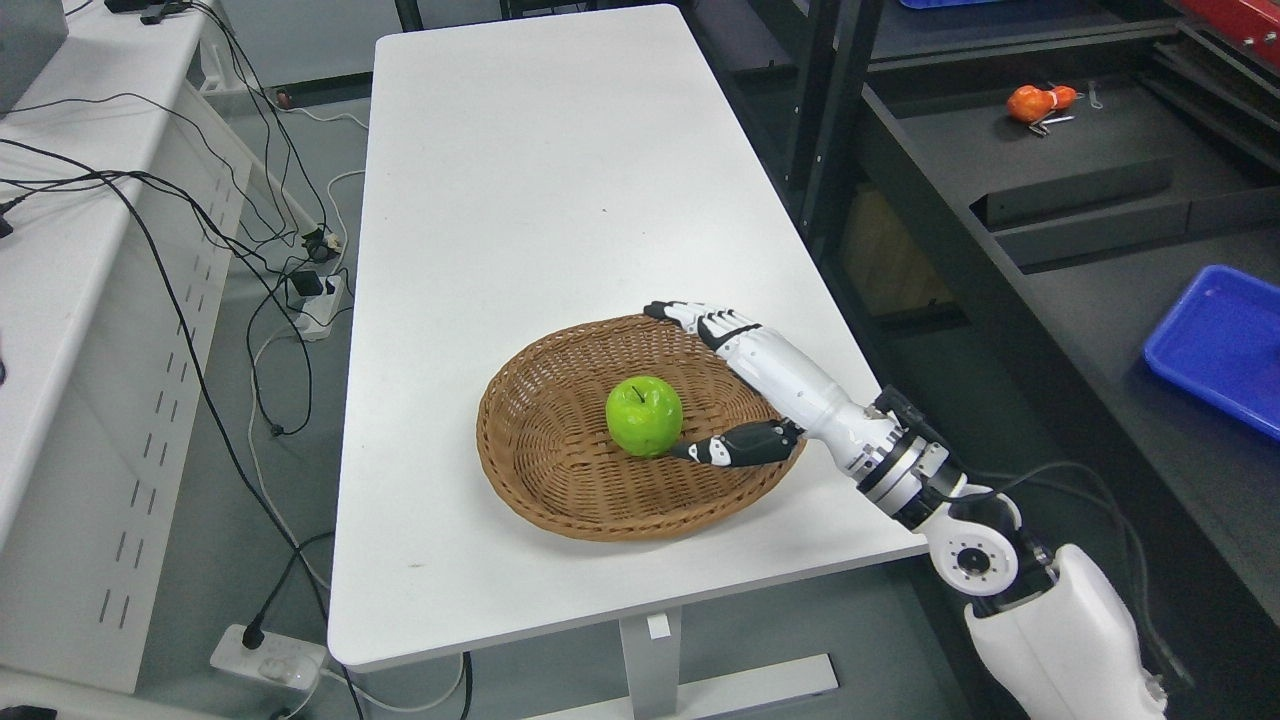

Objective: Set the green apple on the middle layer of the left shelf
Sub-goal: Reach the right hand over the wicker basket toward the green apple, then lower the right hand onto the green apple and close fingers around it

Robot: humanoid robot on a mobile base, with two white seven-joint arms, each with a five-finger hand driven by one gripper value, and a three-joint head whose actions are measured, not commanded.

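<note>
A green apple [644,416] sits upright in the middle of a round wicker basket [540,470] on the white table [520,200]. My right hand [690,385] reaches over the basket's right side, just right of the apple. Its fingers [700,318] are stretched out flat toward the basket's far rim, and the dark thumb [735,445] points at the apple's lower right, close to it. The hand is open and holds nothing. A black shelf unit [1000,170] stands to the right of the table. My left arm does not show.
A blue tray [1225,345] lies on the shelf surface at the right edge. An orange object [1035,103] rests on the shelf farther back. Cables [200,260] and power strips trail over the floor left of the table, next to a white bench [90,250].
</note>
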